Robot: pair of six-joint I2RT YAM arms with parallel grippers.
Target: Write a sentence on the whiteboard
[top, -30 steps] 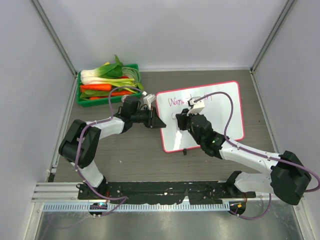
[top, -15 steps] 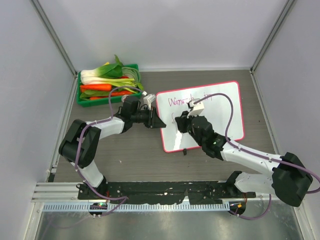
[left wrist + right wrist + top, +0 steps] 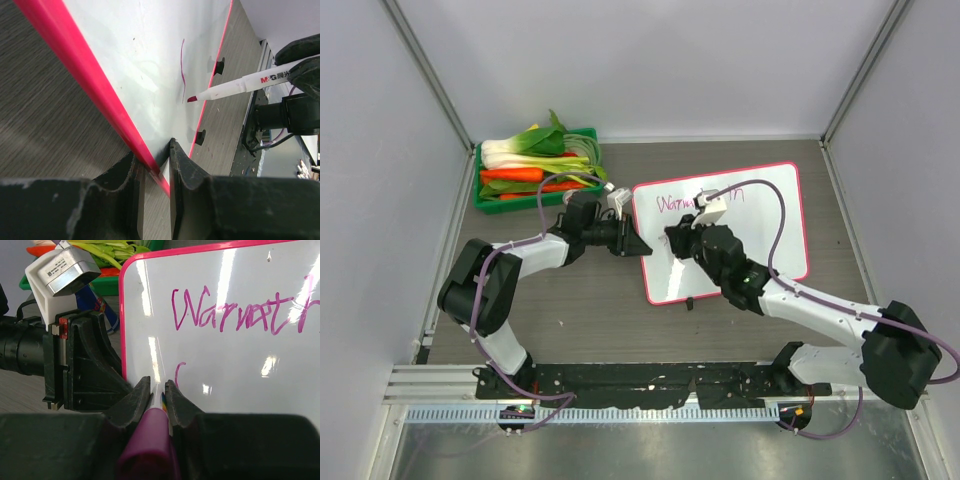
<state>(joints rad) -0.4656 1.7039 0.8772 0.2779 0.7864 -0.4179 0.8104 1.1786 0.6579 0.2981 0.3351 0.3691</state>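
The left gripper (image 3: 152,161) is clamped narrowly on the pink-red frame of the whiteboard (image 3: 240,375), which stretches away from its fingers across the bench (image 3: 580,310). The right gripper (image 3: 158,387) is pinched tight on a magenta-capped marker (image 3: 147,440), its tip poised at the board's glossy face. The sentence (image 3: 232,315) lies on the board ahead of the right gripper's fingertips, two pink words along the top, with a single curved stroke (image 3: 178,374) just beyond them. A green crate (image 3: 480,200) of vegetables sits behind the left gripper.

crate (image 3: 485,201) left of whiteboard (image 3: 665,275)
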